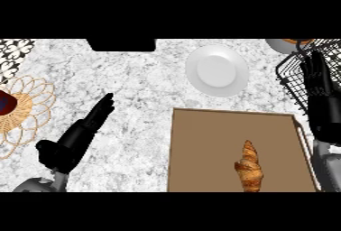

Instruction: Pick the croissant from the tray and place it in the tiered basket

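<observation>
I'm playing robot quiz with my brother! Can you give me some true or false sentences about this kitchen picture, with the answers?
1. The croissant lies on the brown tray. True.
2. The white plate has a cookie on it. False: nothing is on it.
3. The right hand holds the croissant. False: it is open, up by the wire basket.
4. The left hand is open over the counter. True.

Bright even light, no glare, faint soft shadows, slightly grainy

Golden croissant lies lengthwise on the brown tray — black wire tiered basket stands beyond.
</observation>
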Motion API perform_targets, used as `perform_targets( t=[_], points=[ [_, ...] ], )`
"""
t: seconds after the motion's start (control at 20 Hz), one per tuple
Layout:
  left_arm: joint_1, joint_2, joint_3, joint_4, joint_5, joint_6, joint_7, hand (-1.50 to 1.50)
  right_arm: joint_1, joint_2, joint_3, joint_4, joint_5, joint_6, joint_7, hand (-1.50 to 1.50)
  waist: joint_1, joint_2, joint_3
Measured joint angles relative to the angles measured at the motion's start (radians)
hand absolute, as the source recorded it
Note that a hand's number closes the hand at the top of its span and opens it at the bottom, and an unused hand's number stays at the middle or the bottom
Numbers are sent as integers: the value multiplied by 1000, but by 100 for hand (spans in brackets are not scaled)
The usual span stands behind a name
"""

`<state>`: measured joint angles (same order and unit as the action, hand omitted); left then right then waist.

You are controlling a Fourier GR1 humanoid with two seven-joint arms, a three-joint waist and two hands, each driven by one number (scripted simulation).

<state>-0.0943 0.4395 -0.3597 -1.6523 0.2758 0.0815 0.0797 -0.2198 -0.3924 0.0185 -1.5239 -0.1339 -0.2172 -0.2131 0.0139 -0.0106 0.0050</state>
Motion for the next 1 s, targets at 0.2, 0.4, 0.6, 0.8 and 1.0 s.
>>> perform_targets(
  t=[0.2,0.4,0.6,0.8,1.0],
  points=[
    [58,-12,44,51,-38,82,-7,0,87,-15,-39,-107,42,-87,49,150,-24,1,-4],
    [143,-31,103,117,-48,184,-11,0,194,-29,-153,-118,102,-249,121,-150,-74,0,-17],
    [201,-60,125,150,-50,242,-23,0,298,109,-271,-173,72,-452,143,-150,-98,-8,-14],
    [204,-102,113,180,-74,281,-37,0,489,257,-234,-383,94,-545,106,-150,-82,-3,-10],
    [202,-127,98,191,-96,297,-48,0,719,280,-134,-576,171,-533,200,-150,-63,3,-10]
  ],
)
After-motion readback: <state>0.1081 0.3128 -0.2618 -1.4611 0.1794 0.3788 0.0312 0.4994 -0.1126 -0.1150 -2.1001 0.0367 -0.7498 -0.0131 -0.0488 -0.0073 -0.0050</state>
